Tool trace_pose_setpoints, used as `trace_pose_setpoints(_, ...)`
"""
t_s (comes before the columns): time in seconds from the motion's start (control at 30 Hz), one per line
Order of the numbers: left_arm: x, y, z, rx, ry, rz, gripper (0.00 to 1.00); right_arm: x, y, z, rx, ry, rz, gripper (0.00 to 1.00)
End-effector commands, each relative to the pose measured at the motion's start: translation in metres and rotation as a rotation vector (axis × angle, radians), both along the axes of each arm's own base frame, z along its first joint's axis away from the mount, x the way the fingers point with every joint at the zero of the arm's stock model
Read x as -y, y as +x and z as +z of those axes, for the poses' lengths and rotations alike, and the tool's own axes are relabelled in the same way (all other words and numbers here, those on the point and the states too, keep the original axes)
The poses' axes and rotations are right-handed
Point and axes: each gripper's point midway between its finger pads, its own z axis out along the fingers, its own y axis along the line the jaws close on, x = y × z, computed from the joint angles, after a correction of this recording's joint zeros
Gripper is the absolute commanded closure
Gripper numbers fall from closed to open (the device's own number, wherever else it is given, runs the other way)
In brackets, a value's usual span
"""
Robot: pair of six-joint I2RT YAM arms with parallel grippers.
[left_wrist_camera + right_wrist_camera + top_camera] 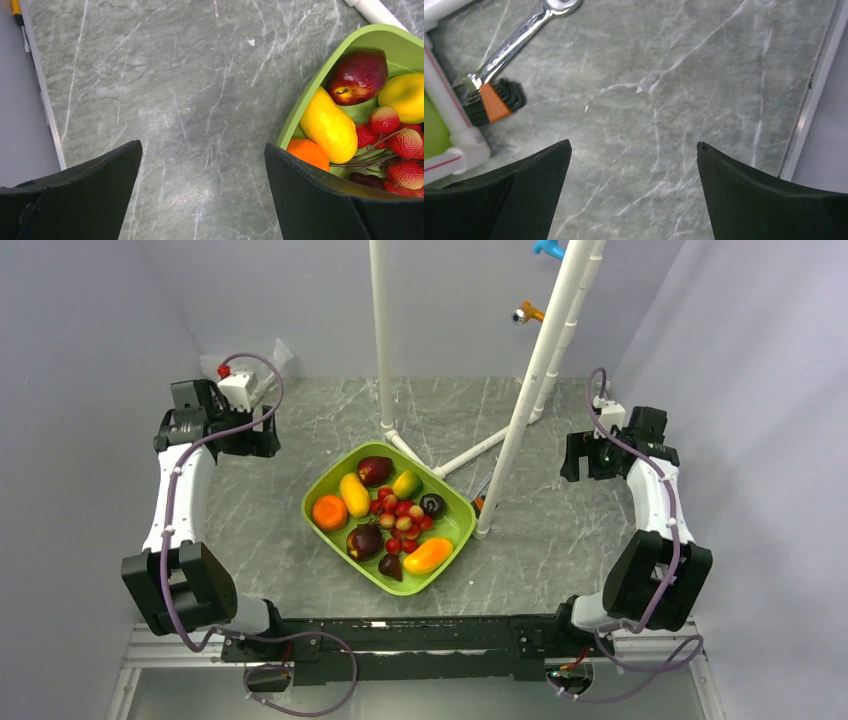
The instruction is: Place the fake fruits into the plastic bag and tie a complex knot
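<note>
The fake fruits lie in a lime green tray (455, 505) at mid-table: an orange (329, 511), a yellow oblong (354, 494), an orange oblong (428, 555), maroon ones (375, 470), a green-yellow one (405, 483) and red berries (400, 515). The left wrist view shows the tray's rim (320, 75), a maroon fruit (357, 75) and the yellow oblong (327, 125). My left gripper (255, 440) (203, 145) is open and empty over bare table left of the tray. My right gripper (590, 460) (634, 143) is open and empty over bare table right of it. A scrap of clear plastic (283, 353) at the back wall may be the bag. No knot shows.
A white pipe frame (530, 390) stands behind and right of the tray, with one foot beside the tray's right edge. A wrench (519, 40) and a black hex key set in an orange holder (491, 102) lie near that foot. The table's side edges (45, 100) (809, 100) are close.
</note>
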Motion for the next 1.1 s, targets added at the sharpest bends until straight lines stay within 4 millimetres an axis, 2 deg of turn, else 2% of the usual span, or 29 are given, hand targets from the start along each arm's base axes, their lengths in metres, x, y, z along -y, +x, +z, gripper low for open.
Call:
trace_pose_setpoints(0.0,0.007,-0.004,0.015,0.061,0.025,-0.031,0.01,-0.022,-0.022,0.035,0.016,0.028,0.131,0.0)
trace_pose_setpoints(0.17,0.017,-0.014,0.023,0.08,0.012,-0.033,0.01,-0.075,-0.08,0.084,0.039,0.14,0.364,0.0)
trace_pose_setpoints(0.33,0.03,-0.018,0.037,0.146,-0.004,-0.049,0.01,-0.095,-0.122,0.115,0.133,0.095,0.467,0.0)
trace_pose_setpoints(0.4,0.034,-0.017,0.041,0.154,-0.001,-0.053,0.01,-0.108,-0.143,0.127,0.177,0.092,0.528,0.0)
trace_pose_setpoints(0.5,0.037,-0.016,0.043,0.159,-0.003,-0.062,0.01,-0.131,-0.178,0.135,0.232,0.114,0.641,0.0)
trace_pose_setpoints(0.57,0.038,-0.015,0.044,0.165,-0.009,-0.06,0.01,-0.144,-0.194,0.137,0.298,0.113,0.716,0.0)
trace_pose_setpoints(0.7,0.043,-0.013,0.044,0.16,-0.031,-0.068,0.01,-0.169,-0.21,0.136,0.358,0.195,0.845,0.01)
trace_pose_setpoints(0.8,0.043,-0.01,0.043,0.162,-0.038,-0.054,0.01,-0.183,-0.204,0.118,0.32,0.258,0.903,0.01)
trace_pose_setpoints(0.9,0.043,-0.007,0.044,0.146,-0.045,-0.045,0.01,-0.197,-0.202,0.096,0.305,0.206,0.993,0.01)
trace_pose_setpoints(1.0,0.039,-0.006,0.041,0.137,-0.033,-0.024,0.01,-0.213,-0.211,0.091,0.303,0.228,1.073,0.01)
trace_pose_setpoints(1.07,0.038,-0.007,0.038,0.139,-0.03,-0.016,0.01,-0.221,-0.207,0.089,0.336,0.209,1.08,0.0)
